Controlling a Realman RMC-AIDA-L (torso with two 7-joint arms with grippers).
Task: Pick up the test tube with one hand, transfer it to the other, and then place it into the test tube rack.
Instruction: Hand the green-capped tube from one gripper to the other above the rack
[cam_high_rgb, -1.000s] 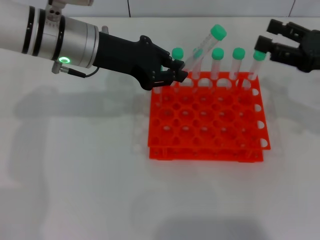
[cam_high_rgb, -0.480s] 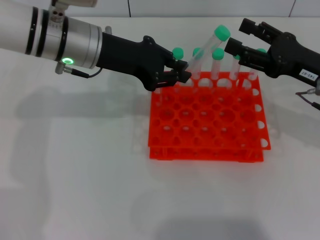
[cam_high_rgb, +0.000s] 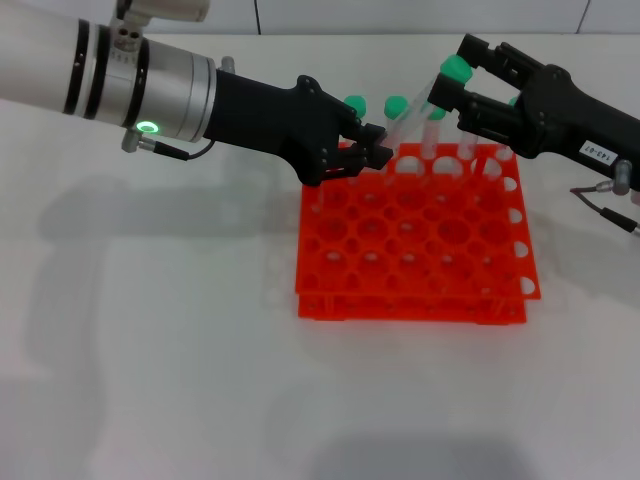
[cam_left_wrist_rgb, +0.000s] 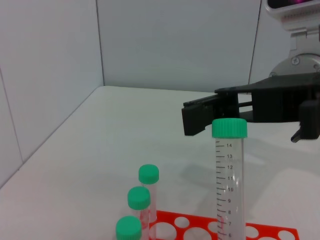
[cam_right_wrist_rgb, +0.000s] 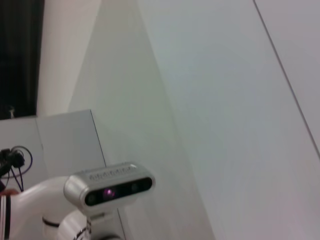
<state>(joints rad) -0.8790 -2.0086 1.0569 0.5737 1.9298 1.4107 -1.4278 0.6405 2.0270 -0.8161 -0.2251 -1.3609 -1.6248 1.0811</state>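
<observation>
The orange-red test tube rack (cam_high_rgb: 415, 235) stands on the white table. My left gripper (cam_high_rgb: 368, 150), on the arm with the green ring light, is shut on the lower part of the test tube (cam_high_rgb: 412, 112) and holds it tilted above the rack's far left corner. Its green cap (cam_high_rgb: 455, 70) points toward the right. My right gripper (cam_high_rgb: 448, 80), the one with the white label, is open with one finger on each side of the cap. In the left wrist view the tube (cam_left_wrist_rgb: 230, 180) stands in front of the right gripper's black fingers (cam_left_wrist_rgb: 210, 117).
Several other green-capped tubes (cam_high_rgb: 356, 106) stand in the rack's far row, also showing in the left wrist view (cam_left_wrist_rgb: 139, 199). A cable (cam_high_rgb: 600, 190) hangs from the right arm. The right wrist view shows walls and the left arm with its wrist camera.
My right gripper has moved left from the far right until its open fingers flank the tube's cap. My left gripper has shifted slightly right with the tube.
</observation>
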